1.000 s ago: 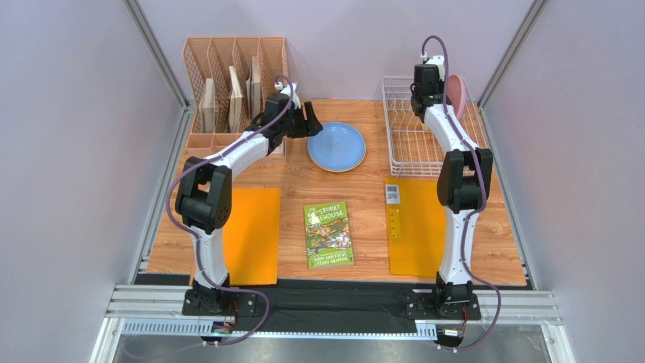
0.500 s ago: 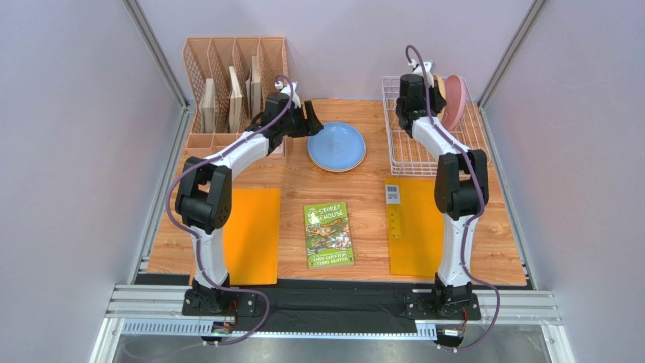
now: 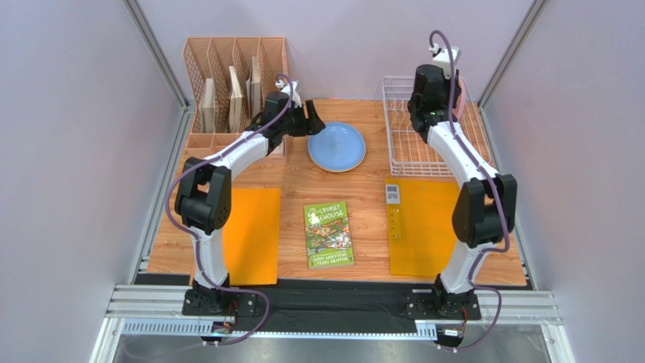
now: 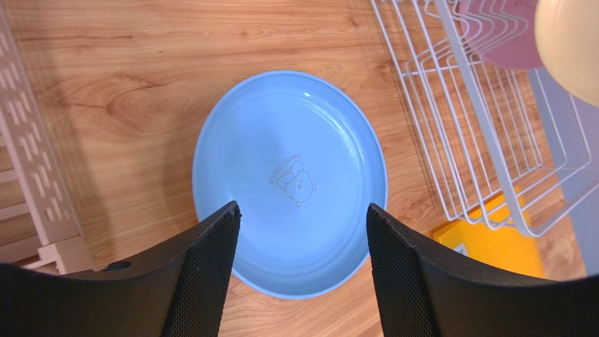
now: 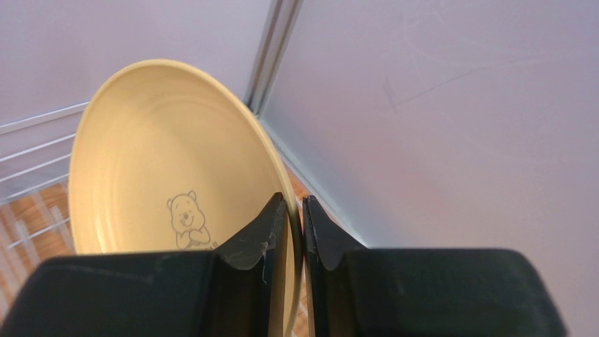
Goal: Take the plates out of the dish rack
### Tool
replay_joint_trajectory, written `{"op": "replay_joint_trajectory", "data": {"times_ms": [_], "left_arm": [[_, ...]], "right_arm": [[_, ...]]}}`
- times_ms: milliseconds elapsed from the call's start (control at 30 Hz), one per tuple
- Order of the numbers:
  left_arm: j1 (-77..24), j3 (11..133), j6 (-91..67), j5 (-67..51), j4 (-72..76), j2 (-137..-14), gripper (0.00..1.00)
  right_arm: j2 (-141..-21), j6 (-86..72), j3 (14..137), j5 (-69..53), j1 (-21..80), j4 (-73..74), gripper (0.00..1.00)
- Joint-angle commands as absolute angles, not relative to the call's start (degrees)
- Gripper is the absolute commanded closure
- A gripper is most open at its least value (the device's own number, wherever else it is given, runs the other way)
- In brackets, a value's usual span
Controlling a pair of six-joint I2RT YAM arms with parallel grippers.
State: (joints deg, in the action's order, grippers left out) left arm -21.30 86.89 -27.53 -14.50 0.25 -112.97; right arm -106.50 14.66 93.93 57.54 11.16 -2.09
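A light blue plate [image 3: 336,146] lies flat on the wooden table; it also shows in the left wrist view [image 4: 290,182]. My left gripper [image 3: 306,121] is open and empty, with its jaws spread over the plate's near rim [image 4: 302,217]. My right gripper [image 5: 295,210] is shut on the rim of a pale yellow plate [image 5: 162,161] and holds it on edge above the back of the white wire dish rack [image 3: 394,121]. In the left wrist view the rack [image 4: 485,140] holds a pink plate [image 4: 503,35], with the yellow plate [image 4: 573,42] next to it.
A pinkish-tan slotted organizer [image 3: 235,83] with boards stands at the back left. A green book [image 3: 328,234] lies at the front centre between two orange mats [image 3: 253,234] [image 3: 415,227]. A small card [image 3: 391,193] lies near the rack. Walls stand close behind it.
My right wrist has moved right and up over the back of the rack, and its elbow has swung out to the right. The left arm has not moved.
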Motion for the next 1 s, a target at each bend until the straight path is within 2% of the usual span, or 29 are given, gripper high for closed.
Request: {"op": "replay_joint_trajectory", "data": {"times_ms": [0,167,400,767,967], "left_arm": [[-21.6,88.7,-29.0,-21.3,4.1,-110.7,0.27],[-21.7,89.0,-33.2,-27.7,11.0,-112.2,0.27],[-22.4,88.5,-37.7,-30.9,17.5,-113.9,0.27],[-22.7,85.7,-40.3,-30.1,20.9,-114.9,0.28],[-22.7,84.4,-39.8,-28.0,20.4,-114.7,0.28]], "right_arm": [[-94.0,-6.2,86.7,43.7,11.7,9.4,0.85],[-86.9,-15.7,82.4,30.3,11.9,13.8,0.85],[-86.4,-22.1,78.6,13.3,12.2,14.3,0.85],[-86.8,-28.6,73.2,-1.6,12.3,7.6,0.86],[-87.0,-31.0,70.5,-5.0,12.5,4.5,0.86]]}}
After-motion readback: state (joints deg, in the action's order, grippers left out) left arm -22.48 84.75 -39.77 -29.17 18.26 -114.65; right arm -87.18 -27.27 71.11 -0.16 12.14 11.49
